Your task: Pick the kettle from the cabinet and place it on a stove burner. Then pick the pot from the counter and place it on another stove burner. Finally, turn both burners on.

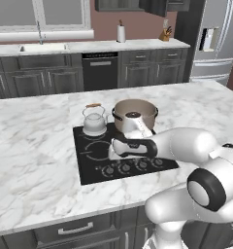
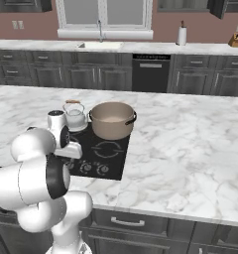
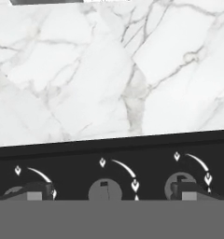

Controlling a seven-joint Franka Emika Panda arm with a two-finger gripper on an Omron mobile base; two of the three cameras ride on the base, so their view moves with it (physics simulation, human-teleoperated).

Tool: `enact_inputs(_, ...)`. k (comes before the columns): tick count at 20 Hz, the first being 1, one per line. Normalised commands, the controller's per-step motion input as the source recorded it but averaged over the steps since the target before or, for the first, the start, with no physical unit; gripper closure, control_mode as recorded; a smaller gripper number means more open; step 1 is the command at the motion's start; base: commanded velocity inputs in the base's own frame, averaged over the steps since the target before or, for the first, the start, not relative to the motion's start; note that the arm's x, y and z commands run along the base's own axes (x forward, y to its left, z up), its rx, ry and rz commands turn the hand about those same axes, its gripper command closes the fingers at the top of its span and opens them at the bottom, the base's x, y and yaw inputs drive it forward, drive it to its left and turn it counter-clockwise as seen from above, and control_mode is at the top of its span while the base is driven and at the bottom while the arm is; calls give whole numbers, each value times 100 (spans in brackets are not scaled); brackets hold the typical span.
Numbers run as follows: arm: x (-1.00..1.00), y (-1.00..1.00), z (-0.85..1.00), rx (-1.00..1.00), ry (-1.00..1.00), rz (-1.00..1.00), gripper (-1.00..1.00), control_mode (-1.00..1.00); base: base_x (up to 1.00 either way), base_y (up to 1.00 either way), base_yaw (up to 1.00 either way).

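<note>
**Knobs on the black cooktop: risk of a missed or wrong turn**

Knobs, small, round and dark [image 3: 104, 190], line the near edge of the flat black glass cooktop [image 1: 91, 172]. The two-finger gripper [image 3: 111, 193] hangs just above that row, jaws spread wide and holding nothing, one dark fingertip [image 3: 37, 191] over each outer knob and the middle knob between them. My worry: closing this wide could catch a neighbouring knob, or light a ring with no vessel on it. The white arm reaches low and forward over the cooktop, hand pointing down. Beyond the knobs, the squat white-silver kettle [image 1: 94, 121] and wide beige pot [image 1: 135, 115] sit on the cooktop's rear rings, close together. White marble counter [image 1: 31, 141] surrounds the cooktop.
</note>
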Motion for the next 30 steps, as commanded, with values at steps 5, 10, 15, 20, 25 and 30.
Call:
enact_inputs(5, 17, -2, -13, 0, 0, 0, -100, -100, 0, 0, 0)
enact_inputs(10, 20, -3, -13, 0, 0, 0, -100, -100, 0, 0, 0)
enact_inputs(15, 10, -1, -22, 0, 0, 0, -100, -100, 0, 0, 0)
enact_inputs(20, 5, 0, -22, 0, 0, 0, -100, -100, 0, 0, 0)
enact_inputs(25, 0, 0, -13, 0, 0, 0, -100, -100, 0, 0, 0)
enact_inputs(30, -1, 0, -10, 0, 0, 0, -100, -100, 0, 0, 0)
